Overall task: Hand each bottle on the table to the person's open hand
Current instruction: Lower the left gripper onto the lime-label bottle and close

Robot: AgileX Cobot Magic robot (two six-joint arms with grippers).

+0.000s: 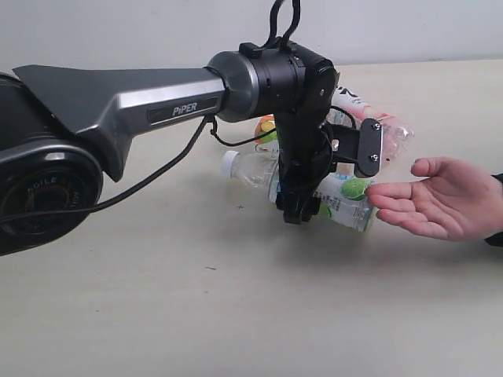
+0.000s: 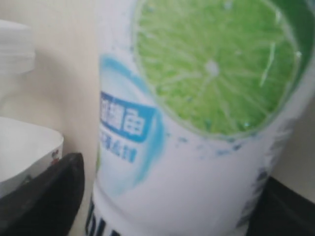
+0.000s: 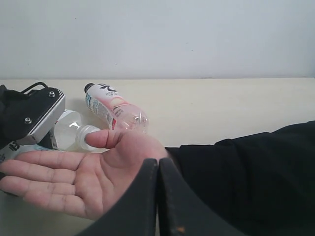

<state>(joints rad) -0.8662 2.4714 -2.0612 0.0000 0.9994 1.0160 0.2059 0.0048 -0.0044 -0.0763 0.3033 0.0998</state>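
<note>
The left arm reaches in from 9 o'clock and points the left gripper straight down over the middle of the table. Its jaws stand wide apart, one on each side of the lime bottle. The bottle lies on its side on the table, its white cap towards 10 o'clock and its base towards 4 o'clock.

In the left wrist view the lime bottle fills the space between the dark fingers. A thin strip of table shows between that finger and the label, so the jaws are spread and not clamped. Whether the other finger touches the label I cannot tell.

The person's open hand, palm up, is at 3 o'clock of the left gripper, its fingertips just beside the base of the lime bottle. The peach bottle lies on its side at 1 o'clock of the gripper, further back. A bottle with orange and green print shows at 11 o'clock, mostly hidden by the arm.

In the right wrist view the right gripper has its fingers pressed together with nothing between them. It is close to the hand and a black sleeve, and the peach bottle lies beyond the hand
</note>
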